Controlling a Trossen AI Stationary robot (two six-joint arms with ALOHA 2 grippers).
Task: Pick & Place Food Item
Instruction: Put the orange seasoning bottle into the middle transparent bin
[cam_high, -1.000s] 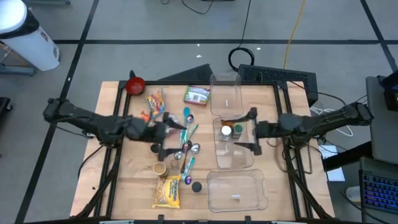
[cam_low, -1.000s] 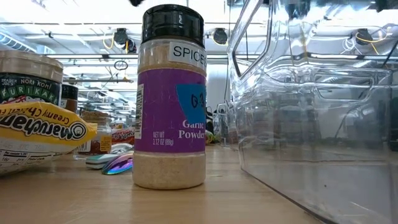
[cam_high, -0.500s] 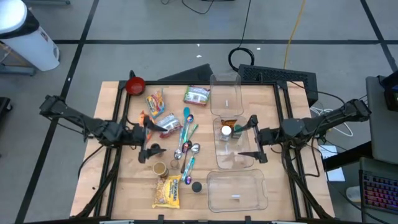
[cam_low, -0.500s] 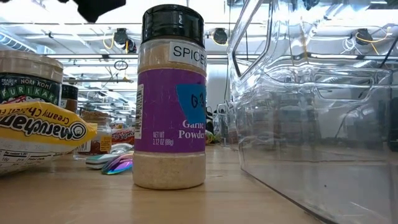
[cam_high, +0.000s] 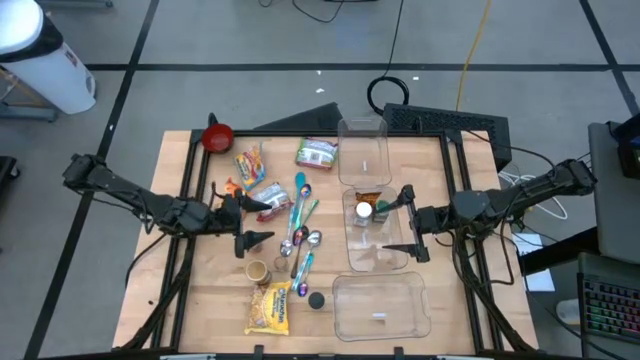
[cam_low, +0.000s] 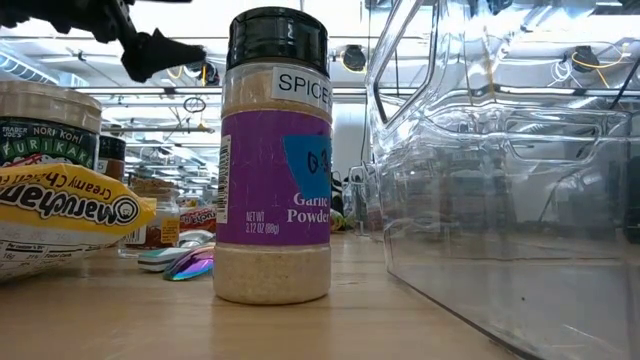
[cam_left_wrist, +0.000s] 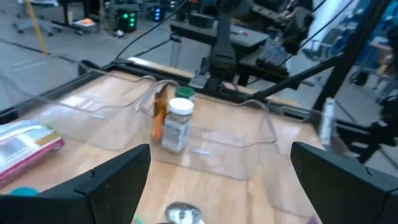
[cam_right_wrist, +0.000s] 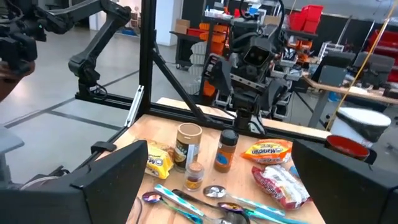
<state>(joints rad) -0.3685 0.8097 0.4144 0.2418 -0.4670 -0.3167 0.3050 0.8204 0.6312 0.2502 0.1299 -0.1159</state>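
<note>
Food items are scattered over the left half of the worktop (cam_high: 200, 290), apparently laid out for picking, while clear bins line the right half as drop places. Two spice jars (cam_high: 365, 211) already stand inside the middle clear bin (cam_high: 392, 255). The left gripper (cam_high: 245, 222) is held wide and empty at nine o'clock of the spoons (cam_high: 302, 240). The right gripper (cam_high: 408, 224) is likewise spread wide over that bin's three o'clock rim, holding nothing.
</note>
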